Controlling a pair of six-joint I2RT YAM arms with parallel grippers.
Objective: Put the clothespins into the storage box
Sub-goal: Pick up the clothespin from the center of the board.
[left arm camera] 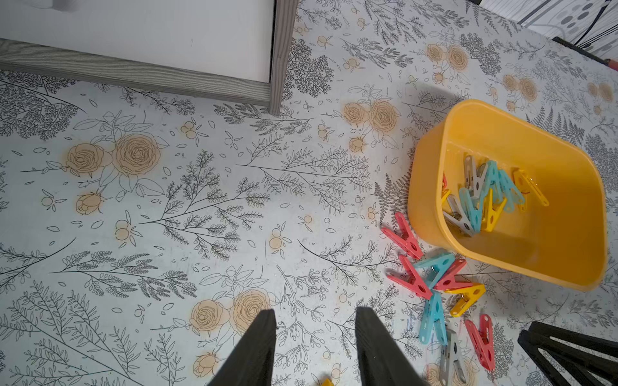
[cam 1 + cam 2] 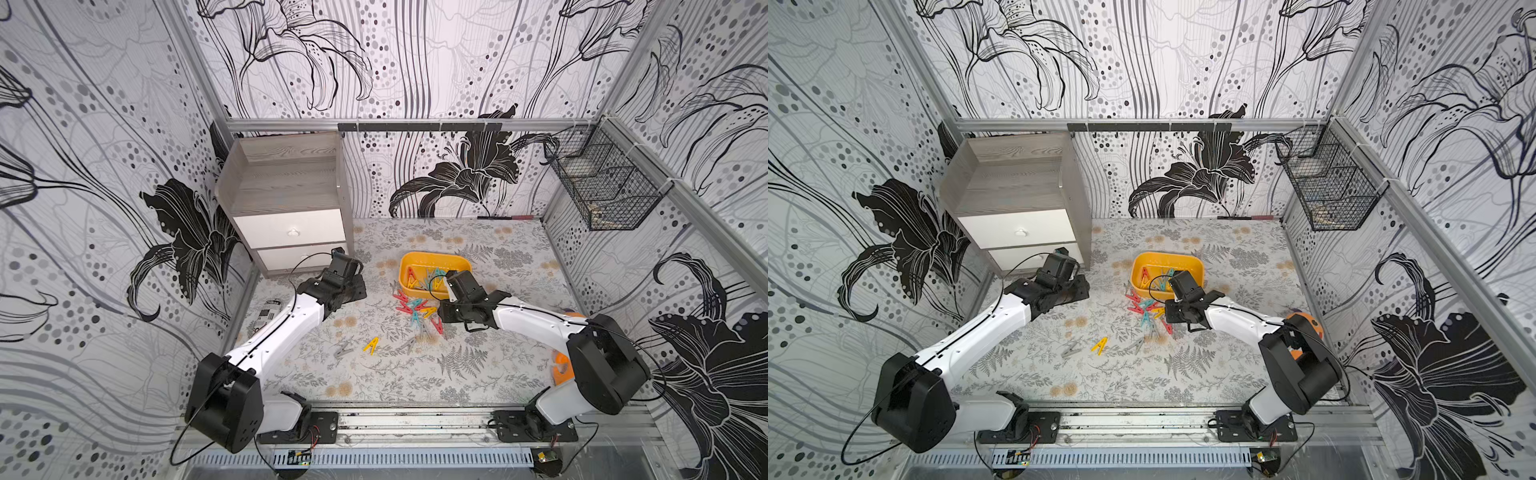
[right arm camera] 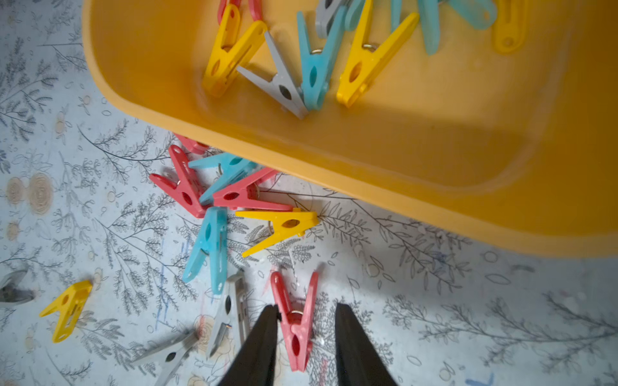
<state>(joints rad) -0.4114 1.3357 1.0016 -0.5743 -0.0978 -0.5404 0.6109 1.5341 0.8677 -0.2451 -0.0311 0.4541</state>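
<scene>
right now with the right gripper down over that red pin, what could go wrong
1. The red pin lies off-centre in the open right gripper, close to one finger; closing may twist or flick it.
2. A grey pin lies just beside that finger and could get dragged along.
3. The box rim is close ahead; a low carry might clip it.

Lily wallpaper [image 2: 457, 62] is covering the walls [image 2: 83, 187]; a grey cabinet [image 2: 286, 183] is standing on the floral desk [image 2: 478, 374]; a wire basket [image 2: 602, 191] is hanging nearby.
</scene>
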